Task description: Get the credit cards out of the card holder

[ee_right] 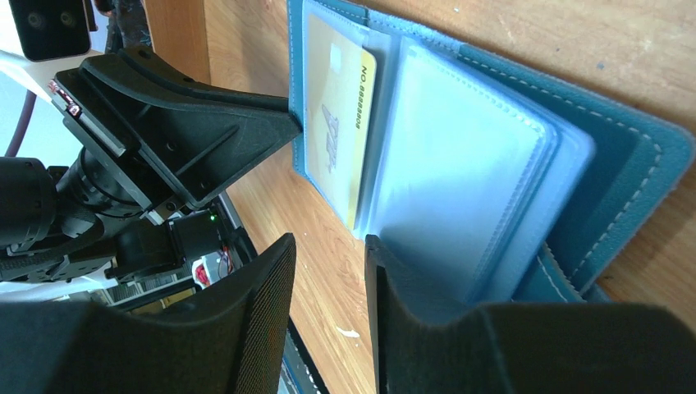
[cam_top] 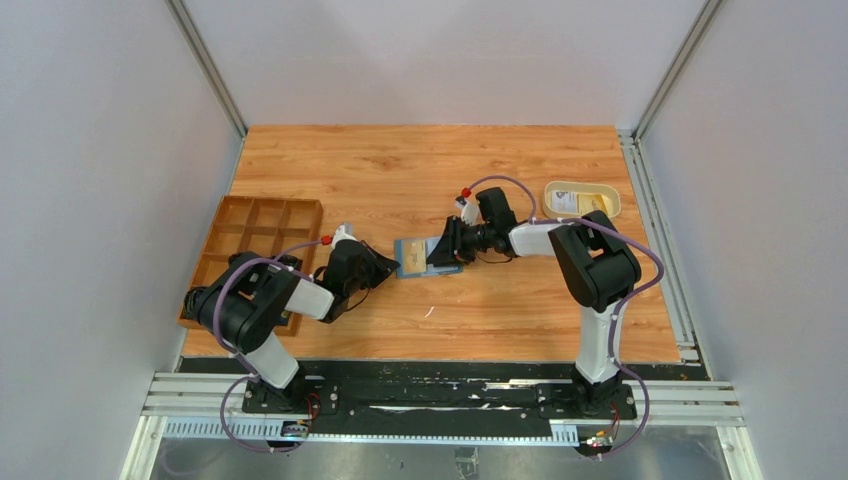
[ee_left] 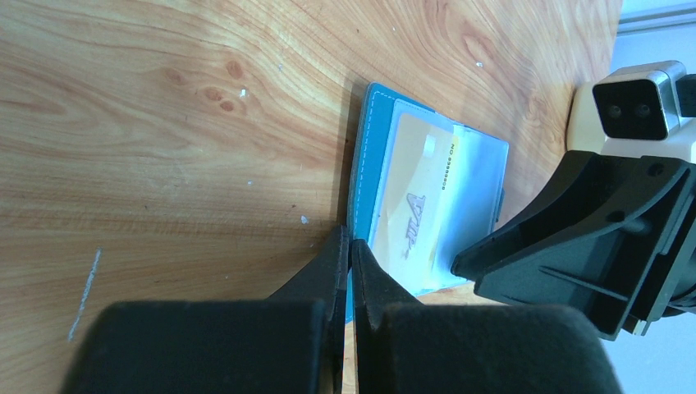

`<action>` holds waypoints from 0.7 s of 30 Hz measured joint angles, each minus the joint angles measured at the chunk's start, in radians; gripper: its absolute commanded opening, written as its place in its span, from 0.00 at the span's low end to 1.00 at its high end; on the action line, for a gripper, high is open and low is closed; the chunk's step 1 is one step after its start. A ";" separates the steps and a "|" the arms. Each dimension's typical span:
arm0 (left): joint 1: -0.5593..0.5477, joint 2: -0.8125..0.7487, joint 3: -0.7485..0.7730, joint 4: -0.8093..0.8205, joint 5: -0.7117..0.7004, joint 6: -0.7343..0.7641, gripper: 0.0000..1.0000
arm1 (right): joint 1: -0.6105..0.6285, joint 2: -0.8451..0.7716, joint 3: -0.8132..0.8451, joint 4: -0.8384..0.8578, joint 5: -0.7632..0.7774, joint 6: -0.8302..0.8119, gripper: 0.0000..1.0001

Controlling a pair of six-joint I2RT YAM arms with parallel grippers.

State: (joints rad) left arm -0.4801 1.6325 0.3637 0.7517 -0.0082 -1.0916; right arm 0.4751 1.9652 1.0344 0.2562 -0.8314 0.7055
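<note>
The card holder [cam_top: 411, 258] lies open on the tabletop [cam_top: 420, 170] between my two end effectors, seen from above. My left end effector [cam_top: 390, 263] is at its left edge, and my right end effector [cam_top: 438, 247] is over its right half. Off to the left is a wooden compartment tray [cam_top: 270, 201]. Far right is a cream dish [cam_top: 613, 205] with a whitish card [cam_top: 566, 200] in it.

Left wrist view: my left fingers are pressed tight together, tips right at the blue cover's edge. Whether they pinch it, I cannot tell. A yellow card [ee_left: 408, 193] sits under a clear sleeve, and the right end effector blocks the holder's far corner.

Right wrist view: my right jaws stand partly apart with bare wood showing between them and nothing gripped. One finger [ee_right: 394, 279] lies against the lower edge of the clear sleeves [ee_right: 460, 164] and hides the holder's corner there.
</note>
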 measured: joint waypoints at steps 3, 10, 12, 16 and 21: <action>0.000 0.000 0.000 0.000 0.000 0.000 0.00 | 0.000 0.003 0.005 0.005 -0.004 0.012 0.47; 0.000 0.001 0.001 0.001 0.000 0.000 0.00 | 0.005 0.042 0.063 -0.004 0.006 0.029 0.51; 0.000 0.001 0.001 0.001 0.000 0.000 0.00 | 0.011 0.061 0.084 -0.005 0.010 0.040 0.52; 0.000 0.001 0.001 0.001 0.000 0.001 0.00 | 0.032 0.085 0.113 -0.006 0.018 0.056 0.53; 0.000 0.001 0.001 0.001 0.000 0.002 0.00 | 0.055 0.091 0.138 -0.034 0.040 0.058 0.53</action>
State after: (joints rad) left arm -0.4801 1.6333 0.3645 0.7528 -0.0082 -1.0897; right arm 0.5304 2.0563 1.1725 0.2218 -0.7910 0.7639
